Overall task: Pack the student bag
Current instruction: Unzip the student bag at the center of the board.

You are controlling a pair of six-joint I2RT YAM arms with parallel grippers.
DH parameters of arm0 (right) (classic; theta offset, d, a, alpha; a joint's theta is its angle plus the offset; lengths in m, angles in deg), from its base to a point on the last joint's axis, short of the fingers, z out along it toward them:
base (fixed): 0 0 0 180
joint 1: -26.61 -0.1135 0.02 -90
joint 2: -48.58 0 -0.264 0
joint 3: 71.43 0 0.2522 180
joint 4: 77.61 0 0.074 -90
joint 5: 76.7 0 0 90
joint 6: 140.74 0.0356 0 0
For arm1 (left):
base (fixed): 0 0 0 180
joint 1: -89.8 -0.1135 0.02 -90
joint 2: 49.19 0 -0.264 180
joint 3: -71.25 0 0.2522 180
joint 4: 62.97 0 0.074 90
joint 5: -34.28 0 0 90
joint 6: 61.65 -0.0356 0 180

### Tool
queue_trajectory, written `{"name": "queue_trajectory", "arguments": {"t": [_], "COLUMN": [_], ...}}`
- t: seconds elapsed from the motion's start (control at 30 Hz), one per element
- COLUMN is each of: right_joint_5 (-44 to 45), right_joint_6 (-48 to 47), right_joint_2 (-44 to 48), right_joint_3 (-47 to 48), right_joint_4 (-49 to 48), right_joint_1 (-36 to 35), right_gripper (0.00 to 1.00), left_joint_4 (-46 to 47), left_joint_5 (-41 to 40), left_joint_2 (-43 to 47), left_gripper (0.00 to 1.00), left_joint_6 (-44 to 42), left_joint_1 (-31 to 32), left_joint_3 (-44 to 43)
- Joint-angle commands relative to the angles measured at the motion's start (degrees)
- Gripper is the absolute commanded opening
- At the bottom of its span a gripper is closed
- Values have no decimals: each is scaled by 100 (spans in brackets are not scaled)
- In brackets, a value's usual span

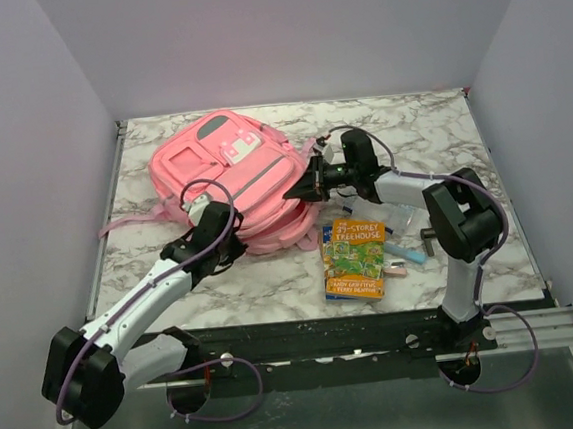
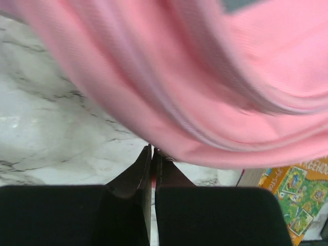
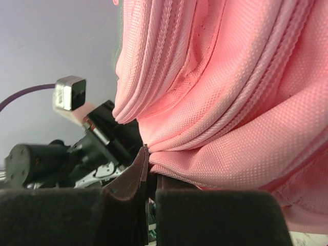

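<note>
In the upper left of the top view, on the far part of the table (image 1: 439, 126), lies the student bag (image 1: 227, 169). It is big, soft and pink, and it lies flat with its front pockets facing up.

Both arms have hold of it. The left gripper (image 2: 152, 154) is at the bag's near edge. Its jaws are closed tight, and the tips seem to pinch a thin bit of that edge. The right gripper (image 3: 148, 156) is at the bag's right side. Its jaws are closed too, and they nip a fold of the pink cloth. In the right wrist view the cloth bunches up in folds just above the fingers.

To the lower right of the bag, just beside it, a book (image 1: 354, 259) with a green and orange cover lies flat on the table. A few small things (image 1: 407, 255), one blue and one pink, lie right of the book. They are too small to name.

So the packing looks like it has only just started. The book and the small things are outside the bag. I cannot tell if the bag's zip is open, or if anything is inside. I think the arms are getting the bag ready to open. After that, the book and the small things must go in.
</note>
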Motion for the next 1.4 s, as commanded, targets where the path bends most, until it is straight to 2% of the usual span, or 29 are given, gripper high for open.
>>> {"name": "queue_trajectory", "arguments": {"t": [0.0, 0.1, 0.23, 0.33, 0.5, 0.7, 0.83, 0.93, 1.03, 1.13, 1.3, 1.37], "right_joint_5": [-973, -945, -1034, -1081, -934, -170, 735, 1235, 1747, 2059, 2471, 2417], "right_joint_6": [603, 1267, 1569, 1606, 1735, 1397, 1468, 1473, 1515, 1526, 1287, 756], "right_joint_2": [-42, -59, -19, 69, 135, 386, 548, 558, 593, 548, 285, -36], "right_joint_3": [90, 221, 598, 567, 271, -10, -186, -119, -142, -92, 351, 1022], "right_joint_4": [-1134, -1743, -1879, -1881, -2122, -1760, -1675, -1575, -1521, -1465, -1162, -516], "right_joint_1": [315, 314, 317, 320, 183, -233, -582, -870, -1024, -1132, -1383, -1517], "right_gripper": [1, 1, 1, 1, 1, 1, 1, 1, 1, 1, 1, 2], "left_joint_4": [-701, -591, -508, -508, -585, -569, -587, -588, -706, -828, -929, -930], "left_joint_5": [-497, -240, -87, -144, -77, -103, -88, -54, -50, -59, -5, 188], "left_joint_2": [357, 470, 680, 545, -249, -202, 205, 552, 827, 1225, 2191, 2520], "left_gripper": [0, 0, 0, 0, 0, 0, 21, 29, 42, 52, 69, 75], "left_joint_6": [-144, -319, -293, -341, -801, -762, -739, -739, -705, -627, -552, -581], "left_joint_1": [-606, -619, -817, -1185, -1720, -2144, -2386, -2469, -2516, -2515, -2516, -2515], "left_joint_3": [242, 328, 430, 167, -473, -309, -141, -78, -75, 20, 233, 332]}}
